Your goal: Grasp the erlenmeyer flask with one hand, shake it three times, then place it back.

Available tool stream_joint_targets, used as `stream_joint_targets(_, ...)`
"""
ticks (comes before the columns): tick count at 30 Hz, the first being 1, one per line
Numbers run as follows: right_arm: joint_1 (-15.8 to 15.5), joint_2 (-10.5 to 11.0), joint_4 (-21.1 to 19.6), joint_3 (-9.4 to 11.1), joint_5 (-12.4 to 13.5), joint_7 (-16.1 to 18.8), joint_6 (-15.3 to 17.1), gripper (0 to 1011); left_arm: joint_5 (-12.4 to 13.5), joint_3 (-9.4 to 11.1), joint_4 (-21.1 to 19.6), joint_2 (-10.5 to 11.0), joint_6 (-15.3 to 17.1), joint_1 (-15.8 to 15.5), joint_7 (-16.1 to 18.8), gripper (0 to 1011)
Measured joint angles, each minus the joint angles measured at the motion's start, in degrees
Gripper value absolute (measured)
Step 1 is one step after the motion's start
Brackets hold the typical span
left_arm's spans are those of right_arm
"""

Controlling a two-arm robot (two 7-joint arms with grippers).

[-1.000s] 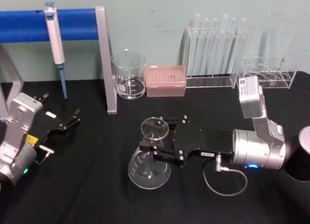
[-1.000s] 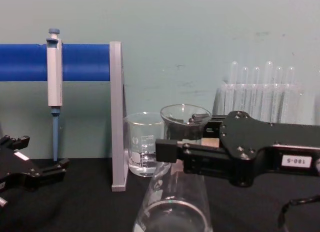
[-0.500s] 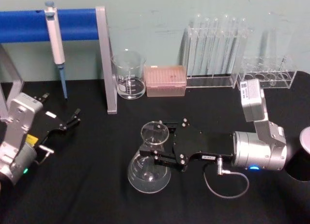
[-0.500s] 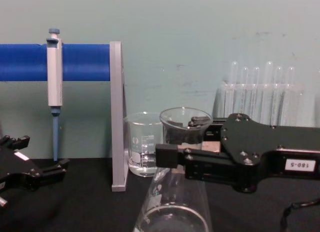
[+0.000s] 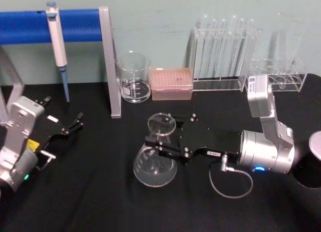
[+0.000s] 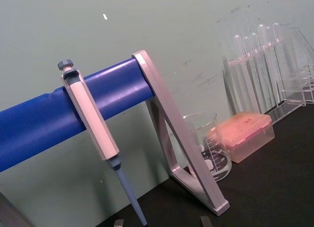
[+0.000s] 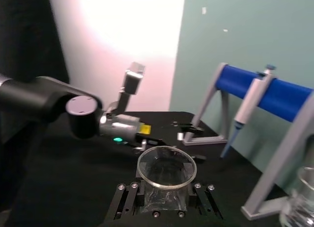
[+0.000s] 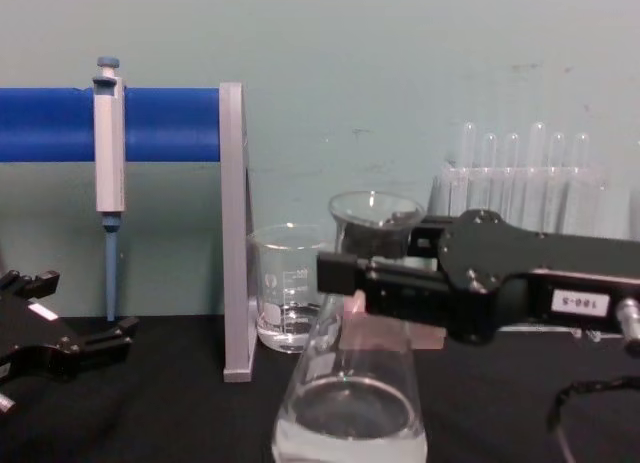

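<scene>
Erlenmeyer flask (image 5: 155, 164), mid-table (image 5: 100, 202), clamped at its neck by the right gripper (image 5: 160, 141).
Thin smooth glass, little liquid: light, fragile, slippery; the neck is the sound hold. Base possibly lifted. Left gripper (image 5: 70, 127) idles open, far left.

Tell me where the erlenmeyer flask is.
In the head view the erlenmeyer flask is near the centre, in front of the beaker, its neck clamped by the right gripper; the left gripper parked far left.

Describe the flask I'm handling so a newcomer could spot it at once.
Start at the blue bar at the back left, then come forward past the beaker to mid-table. The erlenmeyer flask is there, held at the neck by the right gripper: cone-shaped and narrow-necked, unlike the straight-sided beaker.
</scene>
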Motion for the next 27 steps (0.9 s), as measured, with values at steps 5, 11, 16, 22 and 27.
stream_joint_targets(5, -0.6, -1.0, 0.2, 1.1, -0.5, -3.7, 0.7, 450, 0.0, 0.0, 0.0, 0.0, 0.0, 0.0, 0.0, 1001)
stream_joint_targets(11, -1.2, -3.1, 1.1, 3.3, -2.1, -10.0, 1.9, 450, 0.0, 0.0, 0.0, 0.0, 0.0, 0.0, 0.0, 1001)
stream_joint_targets(16, -1.9, -5.3, 2.1, 5.3, -4.6, -16.7, 2.3, 450, 0.0, 0.0, 0.0, 0.0, 0.0, 0.0, 0.0, 1001)
stream_joint_targets(22, -2.3, -7.1, 2.7, 7.0, -6.9, -22.5, 3.7, 450, 0.0, 0.0, 0.0, 0.0, 0.0, 0.0, 0.0, 1001)
stream_joint_targets(27, -2.5, -8.5, 3.4, 8.2, -8.6, -26.0, 5.1, 450, 0.0, 0.0, 0.0, 0.0, 0.0, 0.0, 0.0, 1001)
